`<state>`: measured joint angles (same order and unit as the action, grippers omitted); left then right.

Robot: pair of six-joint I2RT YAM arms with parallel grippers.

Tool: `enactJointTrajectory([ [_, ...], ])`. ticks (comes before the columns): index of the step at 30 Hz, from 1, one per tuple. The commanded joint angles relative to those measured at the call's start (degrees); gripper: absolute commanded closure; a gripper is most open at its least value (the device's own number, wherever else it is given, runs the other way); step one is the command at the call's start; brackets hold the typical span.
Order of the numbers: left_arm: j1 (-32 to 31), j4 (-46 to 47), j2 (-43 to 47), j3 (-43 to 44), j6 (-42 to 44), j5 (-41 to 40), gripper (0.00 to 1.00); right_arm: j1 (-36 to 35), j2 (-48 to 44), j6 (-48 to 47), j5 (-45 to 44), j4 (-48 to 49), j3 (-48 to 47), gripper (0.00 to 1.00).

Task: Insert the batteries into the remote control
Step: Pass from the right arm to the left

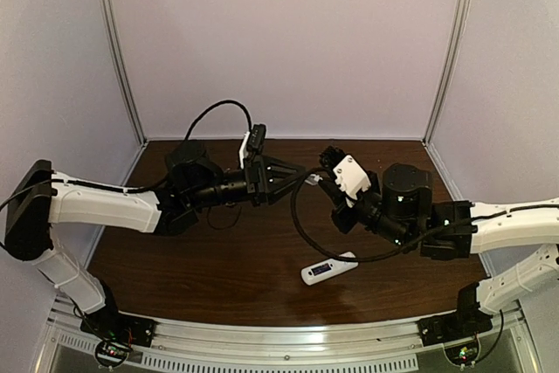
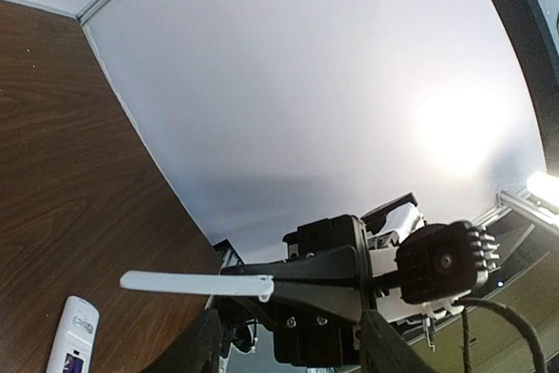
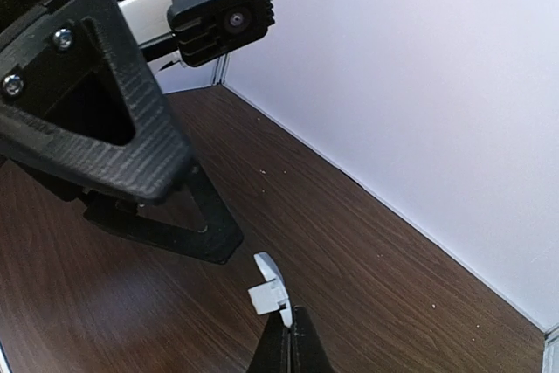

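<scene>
Dark wood table with pale lilac walls around it: your two arms meet above its middle. Your right gripper is pinched tight on the edge of a small white cover, holding it in the air toward the other arm. Your left gripper faces it with jaws apart, tips just beside the cover; whether they touch it cannot be told. Your remote lies flat on the table toward the near edge, below the right gripper, slanted, with its display at the left end.
</scene>
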<state>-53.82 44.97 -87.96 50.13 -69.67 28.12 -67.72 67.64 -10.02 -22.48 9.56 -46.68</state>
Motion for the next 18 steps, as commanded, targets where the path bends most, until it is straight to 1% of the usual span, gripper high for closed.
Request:
enactJointTrajectory([
  [1, 0.5, 7.9, -3.7, -0.6, -8.1, 2.0, 0.46, -2.3, 1.7, -3.5, -5.5, 1.5, -0.4, 1.0],
  [5, 1.0, 9.7, -4.9, -1.5, -10.8, 1.9, 0.46, -4.6, 2.5, -5.9, -9.7, 2.6, -0.3, 1.0],
  [10, 1.0, 9.4, -5.5, -1.0, -11.4, 2.6, 0.47, -8.0, 4.6, -11.0, -15.3, 4.1, -0.2, 1.0],
  [14, 1.2, 10.4, -6.0, -1.2, -12.9, 3.1, 0.5, -10.8, 6.4, -14.7, -19.7, 6.0, 0.5, 1.0],
  [18, 1.6, 13.6, -7.5, -1.9, -16.2, 4.2, 0.55, -12.4, 7.1, -17.7, -22.0, 8.0, 1.3, 1.0],
])
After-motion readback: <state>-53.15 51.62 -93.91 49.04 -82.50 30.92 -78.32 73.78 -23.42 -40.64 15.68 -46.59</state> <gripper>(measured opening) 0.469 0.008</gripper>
